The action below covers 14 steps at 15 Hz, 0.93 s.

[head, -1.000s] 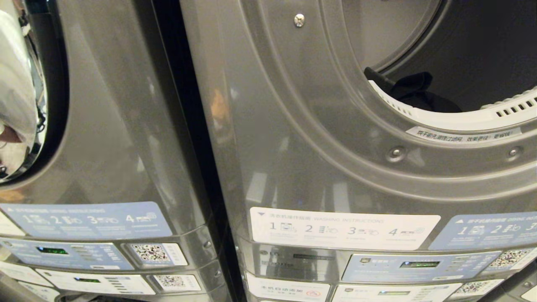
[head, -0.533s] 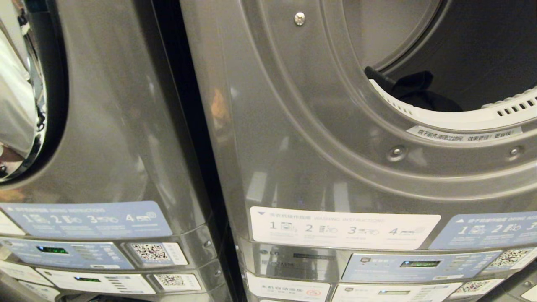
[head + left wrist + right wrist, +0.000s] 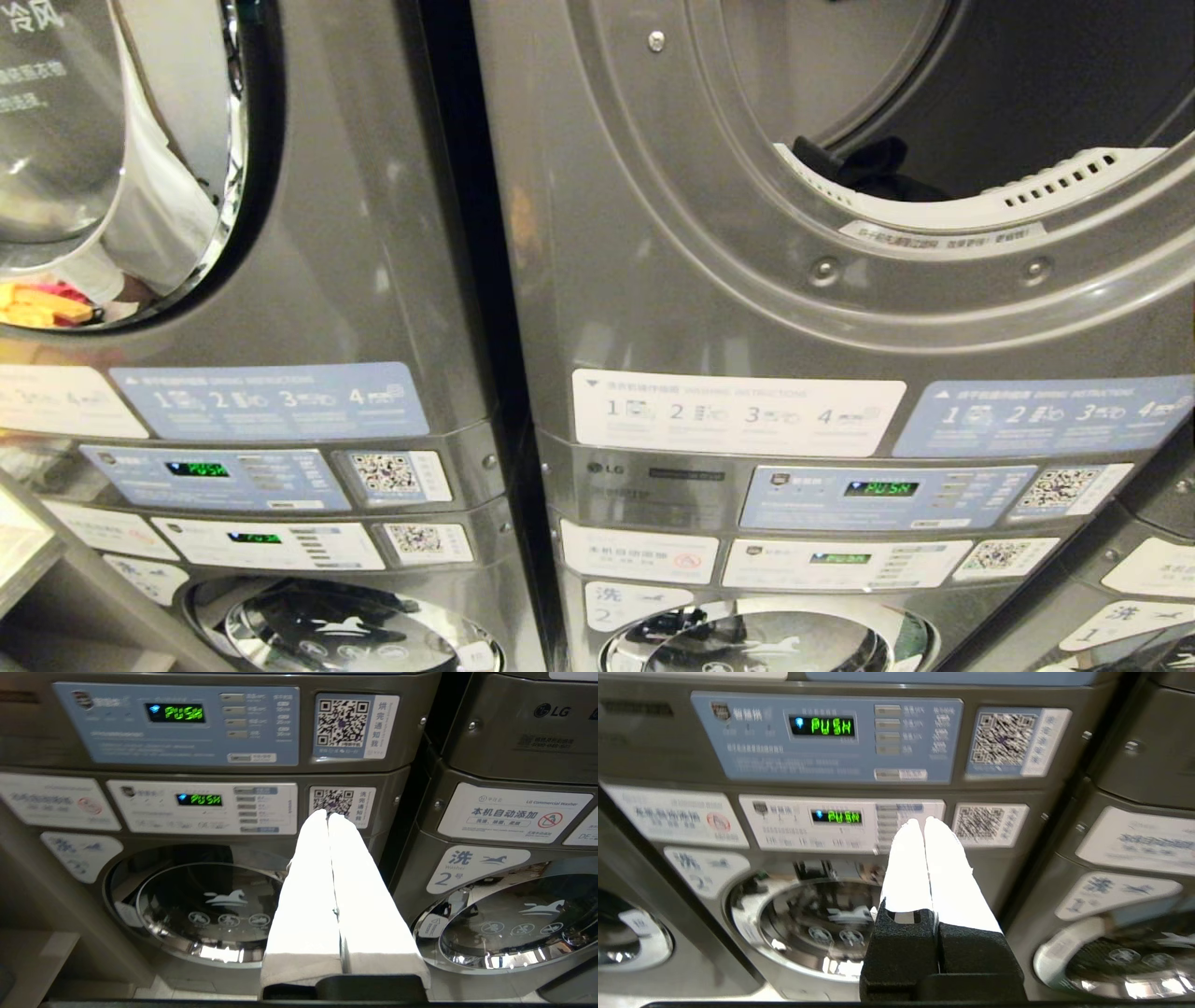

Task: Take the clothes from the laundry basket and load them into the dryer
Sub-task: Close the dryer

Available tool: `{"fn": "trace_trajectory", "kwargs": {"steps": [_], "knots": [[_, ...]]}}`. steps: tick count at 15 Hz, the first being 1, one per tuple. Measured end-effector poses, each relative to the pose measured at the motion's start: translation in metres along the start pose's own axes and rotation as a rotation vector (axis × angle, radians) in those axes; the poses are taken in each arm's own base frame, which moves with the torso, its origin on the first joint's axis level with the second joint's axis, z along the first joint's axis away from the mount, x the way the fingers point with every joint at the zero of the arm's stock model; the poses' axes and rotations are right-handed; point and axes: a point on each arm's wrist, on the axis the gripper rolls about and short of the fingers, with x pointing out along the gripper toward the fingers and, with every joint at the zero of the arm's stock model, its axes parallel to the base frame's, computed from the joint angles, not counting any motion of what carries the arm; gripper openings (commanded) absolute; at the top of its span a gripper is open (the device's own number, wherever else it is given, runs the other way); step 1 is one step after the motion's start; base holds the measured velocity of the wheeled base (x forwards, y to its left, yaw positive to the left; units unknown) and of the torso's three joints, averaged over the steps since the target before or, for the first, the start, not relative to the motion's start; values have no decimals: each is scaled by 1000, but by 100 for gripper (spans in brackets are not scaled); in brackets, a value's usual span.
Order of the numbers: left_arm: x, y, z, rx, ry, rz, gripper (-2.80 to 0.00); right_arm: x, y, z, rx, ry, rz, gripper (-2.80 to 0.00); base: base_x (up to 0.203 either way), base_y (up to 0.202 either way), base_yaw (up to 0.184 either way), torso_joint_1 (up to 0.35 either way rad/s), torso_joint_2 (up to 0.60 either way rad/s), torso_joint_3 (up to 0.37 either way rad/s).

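Grey glossy steel fronts, stacked: dryer (image 3: 709, 233) above with round open mouth, white perforated plastic lint rim (image 3: 980, 201), one dark limp garment (image 3: 873, 168) lying inside just behind it; no basket in view. Left gripper (image 3: 328, 816) and right gripper (image 3: 923, 822), smooth white tapered fingers pressed together and empty, point at the lower washers' panels. Risk: limp cloth could snag on the rim or slip from the smooth fingers.

A self-service laundromat: stacked grey machines (image 3: 709, 308) carrying instruction stickers (image 3: 738, 412) and QR payment codes (image 3: 344, 723).
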Motion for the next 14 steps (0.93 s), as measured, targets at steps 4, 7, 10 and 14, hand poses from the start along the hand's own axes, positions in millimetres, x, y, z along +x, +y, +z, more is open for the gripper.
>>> {"fn": "trace_trajectory", "kwargs": {"steps": [4,7,10,14], "knots": [[0,0,0,0,0,1,-280,0,0,0,-5,-2,2,-280,-195,0,2,4,3,2],[0,0,0,0,0,1,-280,0,0,0,-5,2,2,-280,-194,0,2,4,2,2],[0,0,0,0,0,0,-280,0,0,0,-5,1,2,-280,-187,0,2,1,1,3],[0,0,0,0,0,0,-280,0,0,0,-3,0,1,-280,-29,0,1,6,-1,0]]}}
